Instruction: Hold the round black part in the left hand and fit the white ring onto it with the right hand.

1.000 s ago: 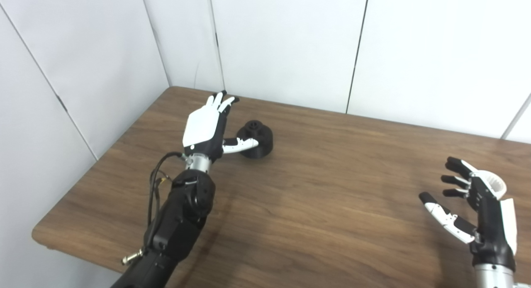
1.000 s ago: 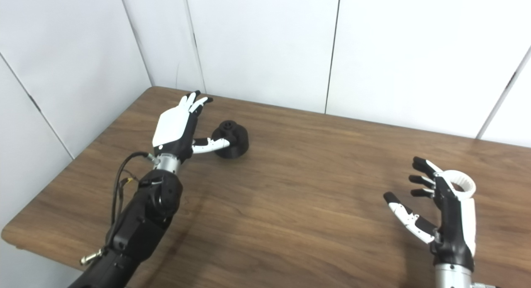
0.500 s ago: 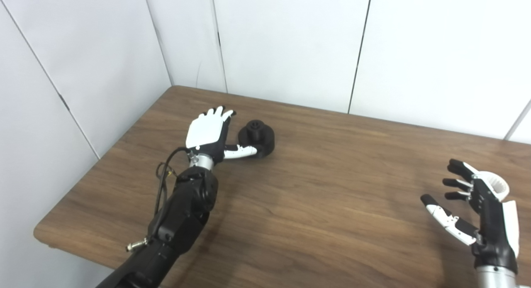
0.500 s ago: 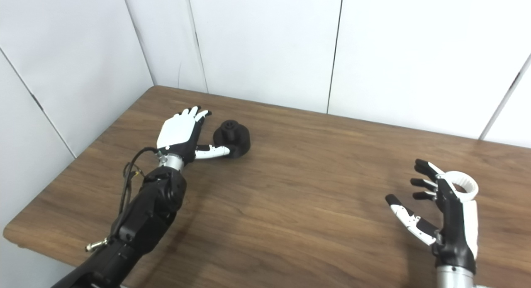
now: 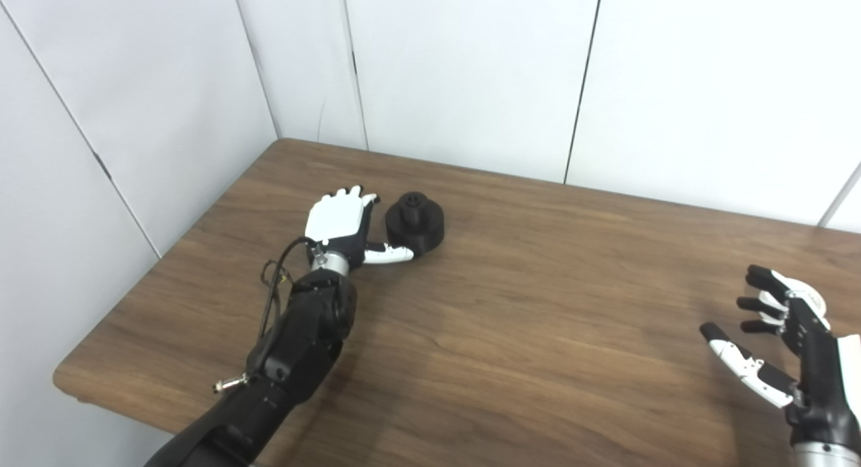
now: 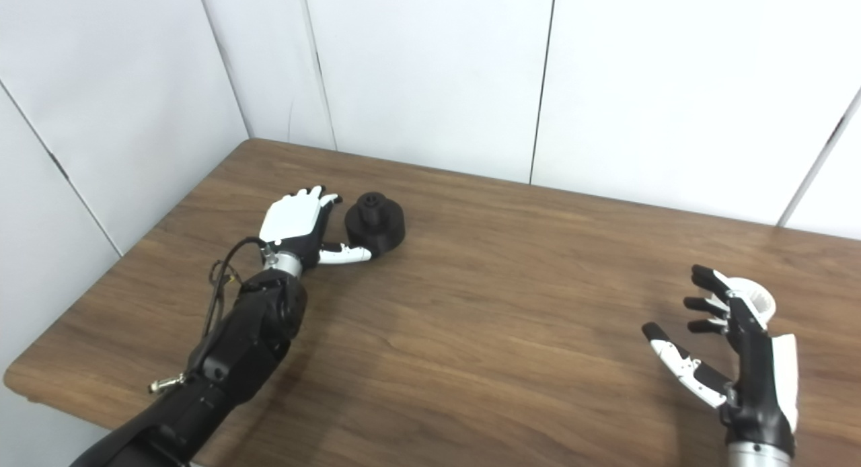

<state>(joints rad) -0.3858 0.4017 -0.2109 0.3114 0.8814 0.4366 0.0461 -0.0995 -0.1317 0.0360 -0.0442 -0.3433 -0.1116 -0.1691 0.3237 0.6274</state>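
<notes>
The round black part (image 5: 415, 221) sits flat on the table (image 5: 511, 305), slightly left of centre, with its short axis vertical and a small knob on top pointing straight up. The left hand (image 5: 338, 226) lies just beside it at the part's 9 o'clock, back of the hand up, fingers (image 5: 355, 196) spread and reaching toward 12 o'clock; its thumb (image 5: 388, 254) stretches out toward 3 o'clock along the near side of the part, close to or touching its base, which cannot be told. This hand is spread apart and has hold of nothing.

The white ring (image 6: 755, 294) rests on the table well apart, toward the right edge, opening facing up. The right hand (image 6: 740, 349) stands at the ring's 6 o'clock, palm turned toward the left, fingers parted and curved; it partly hides the ring's near side. It grips nothing, and contact with the ring cannot be told
</notes>
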